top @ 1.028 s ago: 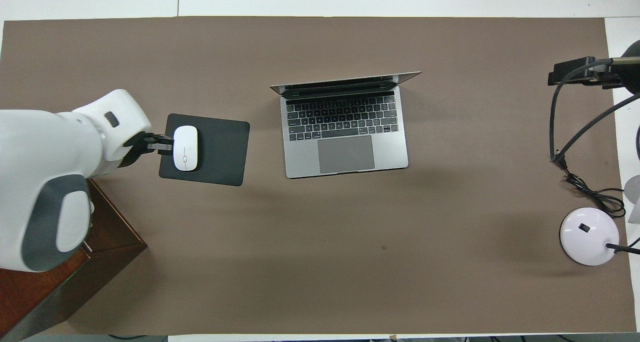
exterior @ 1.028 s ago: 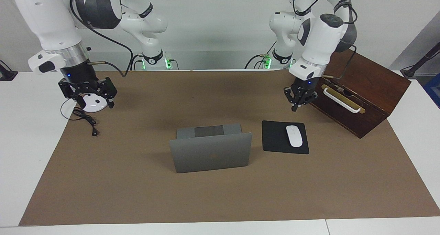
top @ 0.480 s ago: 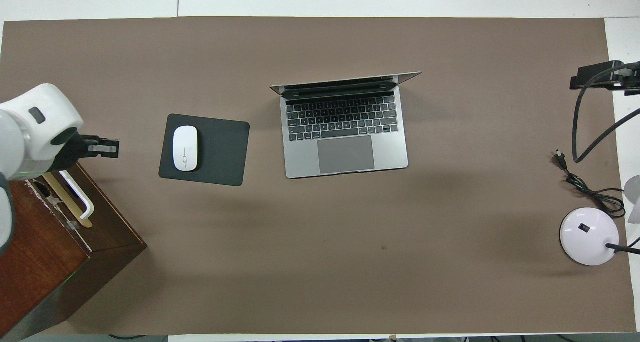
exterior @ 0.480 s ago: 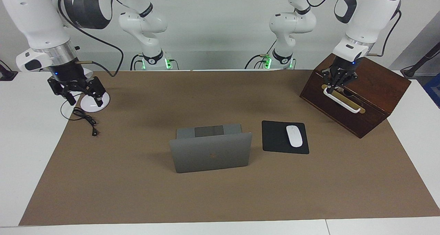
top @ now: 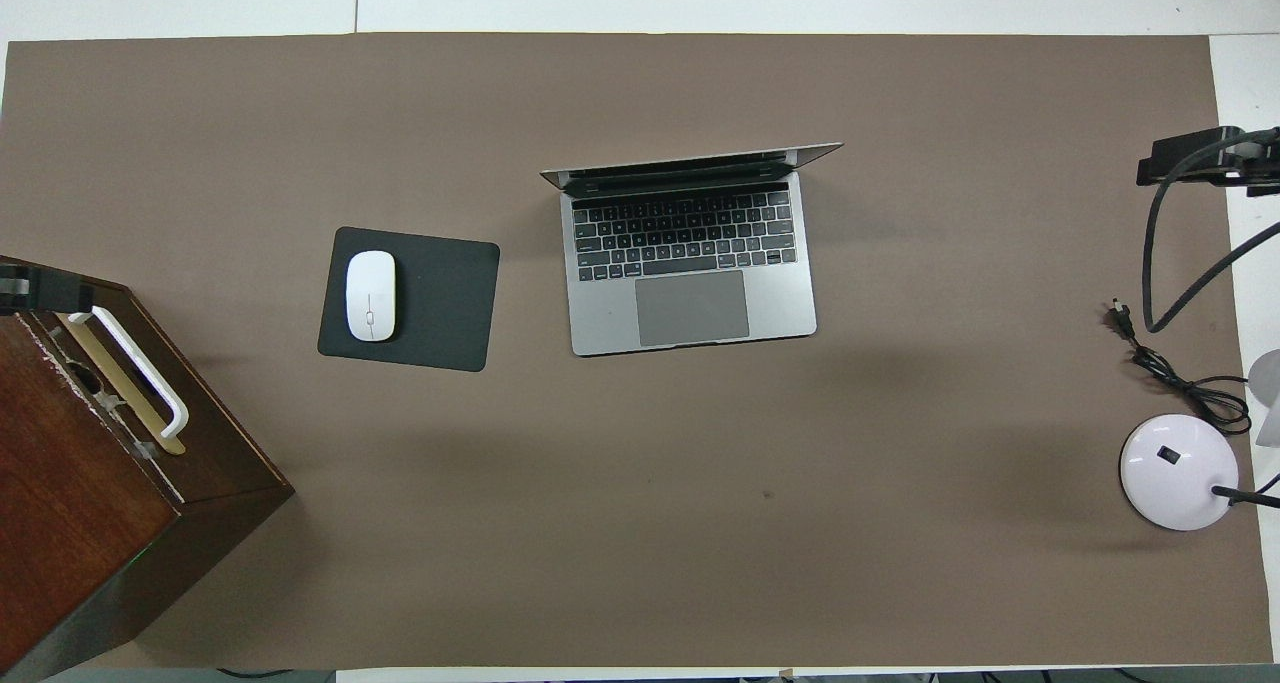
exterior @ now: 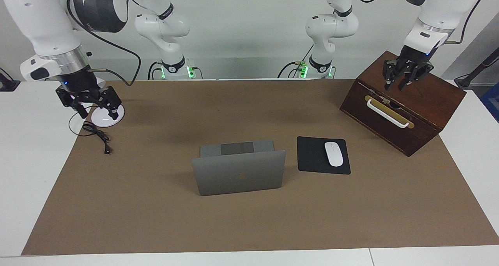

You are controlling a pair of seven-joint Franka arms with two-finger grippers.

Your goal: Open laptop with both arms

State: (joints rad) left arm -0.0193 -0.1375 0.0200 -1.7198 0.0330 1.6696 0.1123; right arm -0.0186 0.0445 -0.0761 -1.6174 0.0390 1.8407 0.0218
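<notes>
The silver-grey laptop [exterior: 238, 172] stands open in the middle of the brown mat, with its lid upright. In the overhead view the laptop's [top: 690, 263] keyboard and trackpad show, facing the robots. Both grippers are well away from it. My left gripper [exterior: 394, 86] hangs open over the top of the wooden box [exterior: 425, 98], holding nothing. Well beyond the white lamp base [exterior: 106, 118] at the right arm's end, my right gripper [exterior: 97, 112] stands wide open and empty.
A black mouse pad [exterior: 314, 157] with a white mouse [exterior: 333, 154] lies beside the laptop, toward the left arm's end. The wooden box has a white handle [exterior: 388, 113]. A black cable [exterior: 96, 134] trails from the lamp base.
My left arm has swung up from beside the mouse pad to over the box, and its fingers have parted. My right gripper drifted slightly toward its own end of the table.
</notes>
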